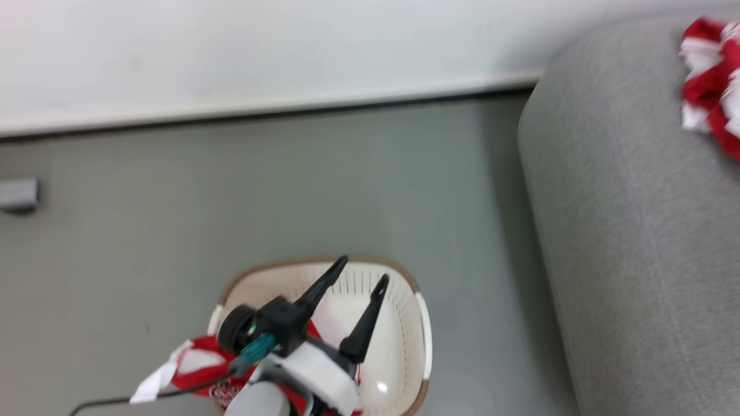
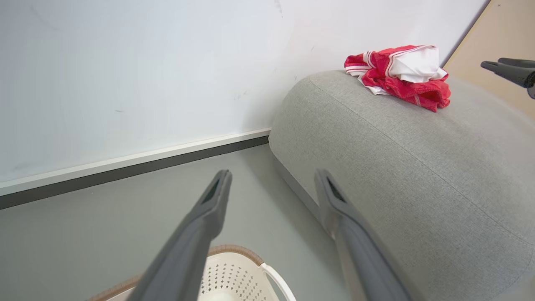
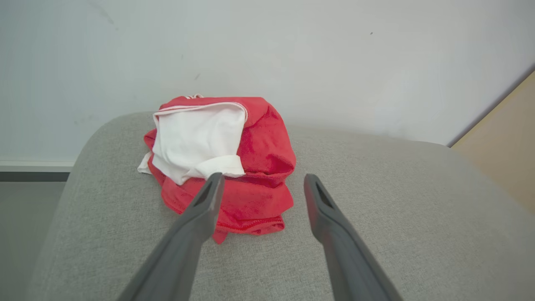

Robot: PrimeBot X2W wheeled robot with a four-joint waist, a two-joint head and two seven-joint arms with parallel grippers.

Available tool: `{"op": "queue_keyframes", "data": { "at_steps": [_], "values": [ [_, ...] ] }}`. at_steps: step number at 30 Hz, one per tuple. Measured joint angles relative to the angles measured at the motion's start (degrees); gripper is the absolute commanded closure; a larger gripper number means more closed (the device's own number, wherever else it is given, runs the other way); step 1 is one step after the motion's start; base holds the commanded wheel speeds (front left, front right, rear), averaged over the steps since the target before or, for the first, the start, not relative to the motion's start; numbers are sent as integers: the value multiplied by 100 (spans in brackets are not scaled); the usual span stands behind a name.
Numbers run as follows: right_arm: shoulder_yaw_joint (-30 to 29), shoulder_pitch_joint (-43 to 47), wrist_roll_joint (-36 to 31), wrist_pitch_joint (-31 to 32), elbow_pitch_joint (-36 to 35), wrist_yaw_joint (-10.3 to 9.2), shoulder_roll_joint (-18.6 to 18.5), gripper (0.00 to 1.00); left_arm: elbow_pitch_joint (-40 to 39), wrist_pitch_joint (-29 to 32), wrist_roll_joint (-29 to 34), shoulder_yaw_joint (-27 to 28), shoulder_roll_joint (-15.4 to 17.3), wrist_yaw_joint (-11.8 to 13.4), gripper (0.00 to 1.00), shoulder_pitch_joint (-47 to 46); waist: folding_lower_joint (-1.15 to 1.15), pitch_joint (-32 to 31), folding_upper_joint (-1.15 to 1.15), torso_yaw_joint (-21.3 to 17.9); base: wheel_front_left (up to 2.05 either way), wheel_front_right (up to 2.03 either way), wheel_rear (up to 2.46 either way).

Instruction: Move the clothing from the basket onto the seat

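Left gripper (image 1: 363,270) and right gripper (image 3: 263,177) gape empty; the left hides part of the jersey (image 1: 196,364) in basket (image 1: 399,346).

- Red-and-white clothing, and I count two bundles: the first bundle (image 3: 259,159) up on the sofa, the second bundle (image 1: 196,364) down at the basket.
- Basket (image 1: 399,323): one, just the one.
- White handles on it: two, the left handle (image 1: 215,319) and the right handle (image 1: 426,335).
- Sofa (image 1: 624,231): one, big and grey.
- Claws: two, the left claw (image 1: 363,270) and the right claw (image 3: 263,176).
- Fingers: two dark ones on each claw, four all told.
- Small grey block (image 1: 17,193) on the floor by the wall: one.
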Motion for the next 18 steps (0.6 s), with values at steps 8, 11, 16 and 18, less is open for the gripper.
{"op": "queue_keyframes", "data": {
  "at_steps": [8, 11, 16, 18],
  "values": [
    [-665, 1772, -113, -14, -2130, -1, 319, 0, -110, 0, -77, 636, -35, 190, 0, 698, -1, -923, 0, 63, 0, 0, 0],
    [-947, 2388, -315, -25, -2938, -1, 722, 0, -149, 0, -114, 882, -45, 247, 0, 1025, 0, -1228, 0, 134, 0, 0, 0],
    [-1131, 3381, -639, -26, -3929, -1, 1432, 0, -149, 0, -109, 1294, -38, 341, 0, 1456, 0, -1706, 0, 291, 0, 0, 0],
    [-1103, 3705, -776, -27, -4202, -1, 1705, 0, -142, 0, -109, 1464, -37, 378, 0, 1573, 0, -1856, 0, 378, 0, 0, 0]
  ]
}}
